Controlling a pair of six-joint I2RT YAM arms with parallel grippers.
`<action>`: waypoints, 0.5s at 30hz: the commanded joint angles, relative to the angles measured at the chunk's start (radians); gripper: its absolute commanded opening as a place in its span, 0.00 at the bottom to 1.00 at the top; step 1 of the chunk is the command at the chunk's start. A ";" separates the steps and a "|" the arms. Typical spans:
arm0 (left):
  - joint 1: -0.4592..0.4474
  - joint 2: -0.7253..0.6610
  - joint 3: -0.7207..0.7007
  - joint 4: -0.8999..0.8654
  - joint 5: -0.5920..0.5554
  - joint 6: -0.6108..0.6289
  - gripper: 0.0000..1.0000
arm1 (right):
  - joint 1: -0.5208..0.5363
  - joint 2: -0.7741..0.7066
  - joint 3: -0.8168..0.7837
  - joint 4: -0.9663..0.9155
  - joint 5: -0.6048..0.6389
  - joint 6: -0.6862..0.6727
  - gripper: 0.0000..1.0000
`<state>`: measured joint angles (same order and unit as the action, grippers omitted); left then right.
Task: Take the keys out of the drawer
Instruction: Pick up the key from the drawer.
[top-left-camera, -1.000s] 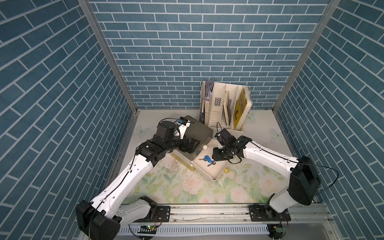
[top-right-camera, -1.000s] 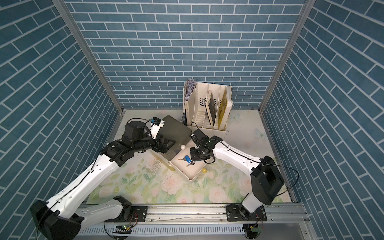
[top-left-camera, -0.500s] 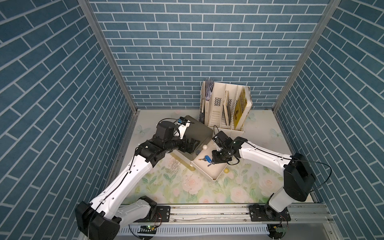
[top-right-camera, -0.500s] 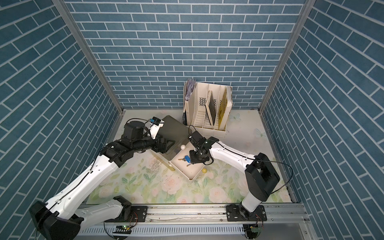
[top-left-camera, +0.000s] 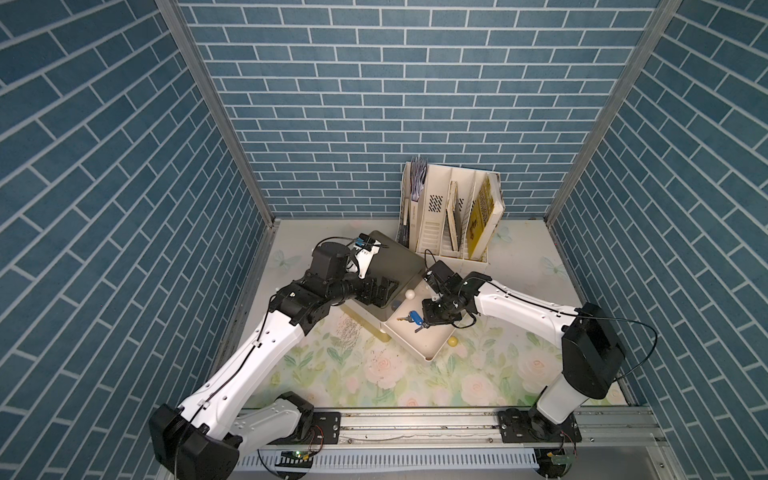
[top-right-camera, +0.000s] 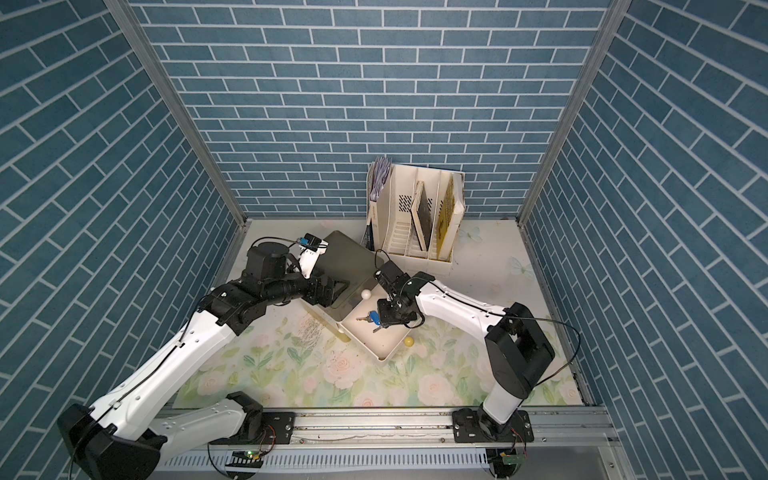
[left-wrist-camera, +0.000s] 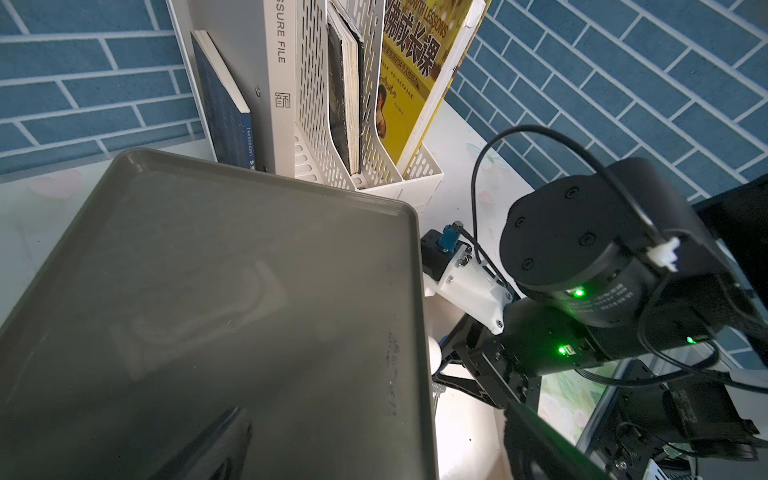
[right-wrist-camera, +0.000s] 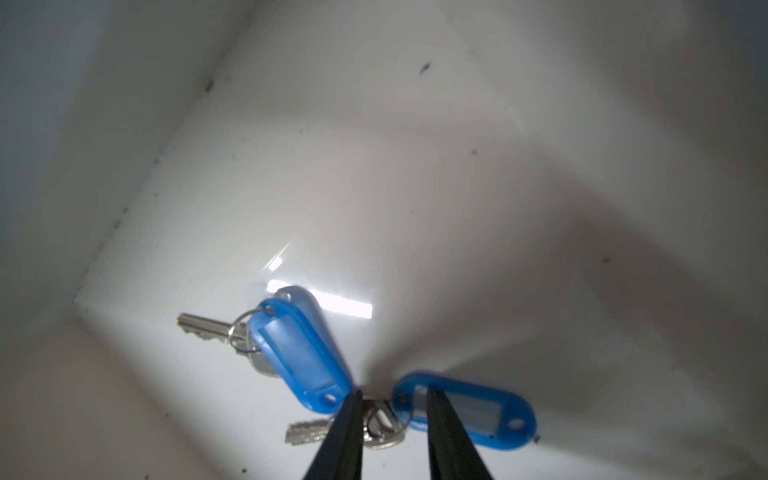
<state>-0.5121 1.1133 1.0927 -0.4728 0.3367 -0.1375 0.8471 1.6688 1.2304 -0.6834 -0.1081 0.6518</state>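
Observation:
The keys (top-left-camera: 413, 319) (top-right-camera: 373, 318) are a bunch with two blue tags (right-wrist-camera: 301, 353) lying in the open white drawer (top-left-camera: 419, 347) (top-right-camera: 380, 347) (right-wrist-camera: 415, 166). My right gripper (top-left-camera: 428, 322) (top-right-camera: 388, 322) (right-wrist-camera: 390, 395) reaches down into the drawer. Its thin black fingers stand a little apart on either side of the key ring, and one finger crosses the end of the second blue tag (right-wrist-camera: 478, 419). My left gripper (top-left-camera: 380, 291) (top-right-camera: 332, 291) (left-wrist-camera: 374, 415) hovers open over the grey top of the drawer box (top-left-camera: 395, 257) (left-wrist-camera: 208, 291).
A white file rack (top-left-camera: 451, 220) (left-wrist-camera: 365, 124) with books stands behind the box. A white ball (top-left-camera: 410, 294) sits at the drawer's back and a yellow ball (top-left-camera: 452, 341) on the floral mat beside it. Blue brick walls close three sides.
My right gripper has come down and left into the drawer onto the blue-tagged keys, and its jaws have narrowed. The left arm has stayed put.

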 joint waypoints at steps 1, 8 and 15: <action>-0.003 -0.012 -0.020 0.010 -0.009 0.019 1.00 | 0.010 0.038 0.022 -0.050 0.025 0.003 0.18; -0.003 -0.011 -0.028 0.003 -0.017 0.024 1.00 | 0.016 0.042 0.039 -0.061 0.027 0.000 0.01; -0.003 -0.013 -0.027 0.011 -0.019 0.018 1.00 | 0.016 -0.020 0.064 -0.093 0.120 0.007 0.00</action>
<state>-0.5121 1.1133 1.0706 -0.4732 0.3286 -0.1261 0.8574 1.6848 1.2667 -0.7227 -0.0532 0.6502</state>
